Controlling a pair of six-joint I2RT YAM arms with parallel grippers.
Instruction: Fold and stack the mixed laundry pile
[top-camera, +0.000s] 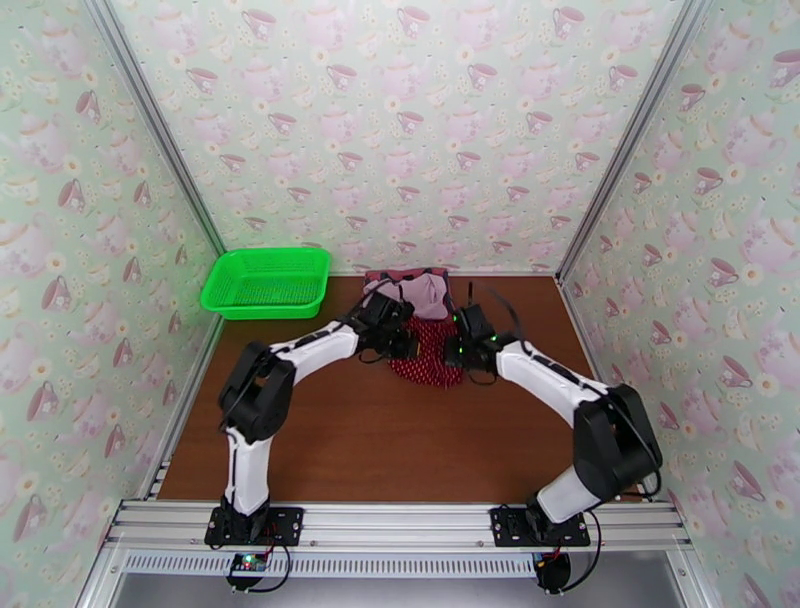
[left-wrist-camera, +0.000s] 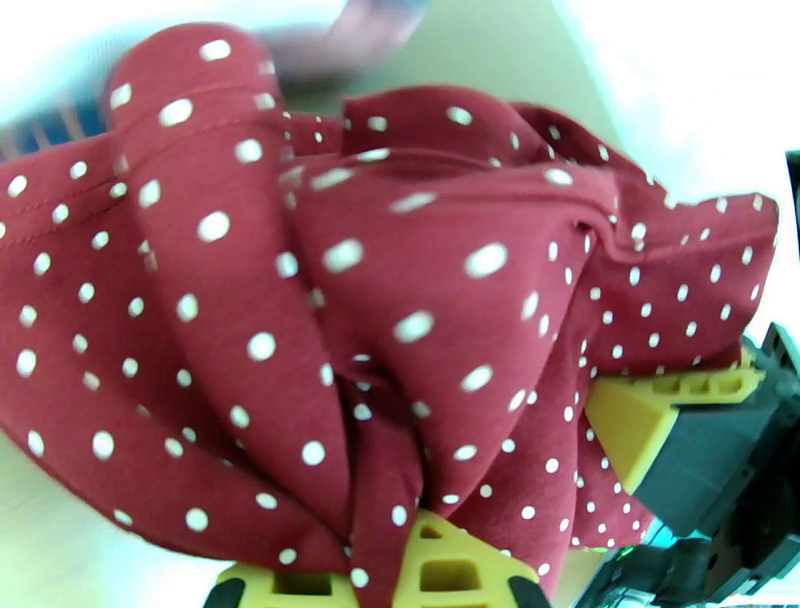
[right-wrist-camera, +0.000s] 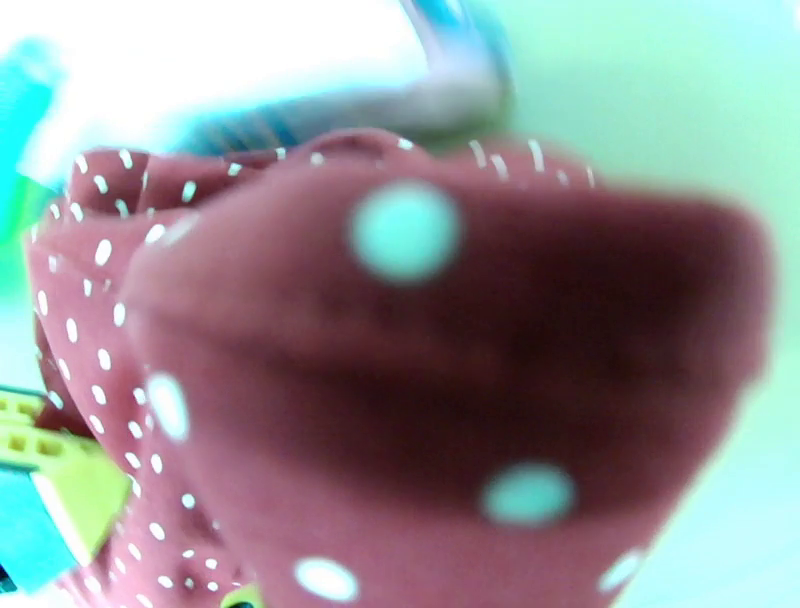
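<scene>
Now, top view: both arms reach in to the far middle of the brown table (top-camera: 350, 440), wrists facing each other.

- Left gripper (top-camera: 403, 345): pressed together, pinching the dark-red white-dotted cloth (top-camera: 430, 358) at its left side. In the left wrist view the fabric bunches in deep folds and is gathered between the yellow fingers (left-wrist-camera: 450, 565) at the bottom edge.
- Right gripper (top-camera: 462, 350): pressed together on the same cloth at its right side. In the right wrist view a blurred fold bulges right up against the lens.
- Dotted cloth: crumpled between the two grippers. I cannot tell whether it is off the table.
- Pale mauve-pink piece (top-camera: 425, 292): just behind the dotted cloth, touching it, close to the back wall.
- Dusty-red garment with dark trim (top-camera: 385, 277): shows along the far edge of the pink piece.
- Bright green mesh basket (top-camera: 262, 311): far left corner of the table, well apart from the garments.
</scene>
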